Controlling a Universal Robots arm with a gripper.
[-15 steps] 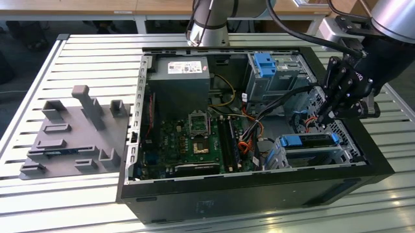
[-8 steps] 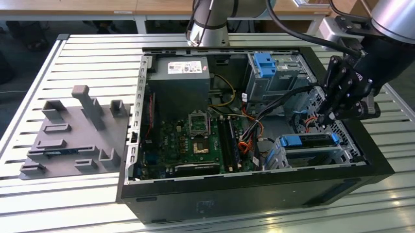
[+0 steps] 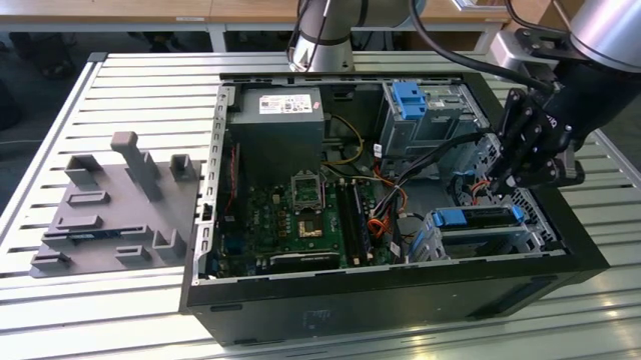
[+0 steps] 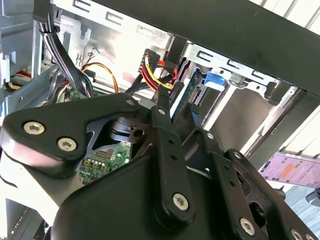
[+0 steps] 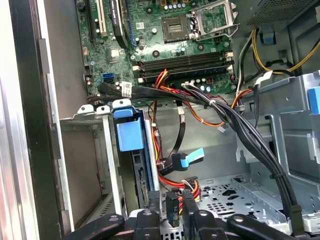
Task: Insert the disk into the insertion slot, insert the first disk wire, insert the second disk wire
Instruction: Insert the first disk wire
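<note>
I see one open computer case (image 3: 401, 300) on a slatted metal table (image 3: 130, 82), with wooden desks (image 3: 120, 9) along the room's far side. One grey fixture plate (image 3: 110, 217) lies on the table at the exterior view's left. I count two blue plastic pieces. One is a bracket (image 3: 409, 97) on the tall bay. The other frames the single disk (image 3: 476, 217), which sits inside its slot (image 3: 481, 241) in the case's corner. My pincer (image 5: 169, 202) is nearly closed, pinching one black plug (image 5: 172, 209) with red, yellow and black wires, just beside the disk's end.
</note>
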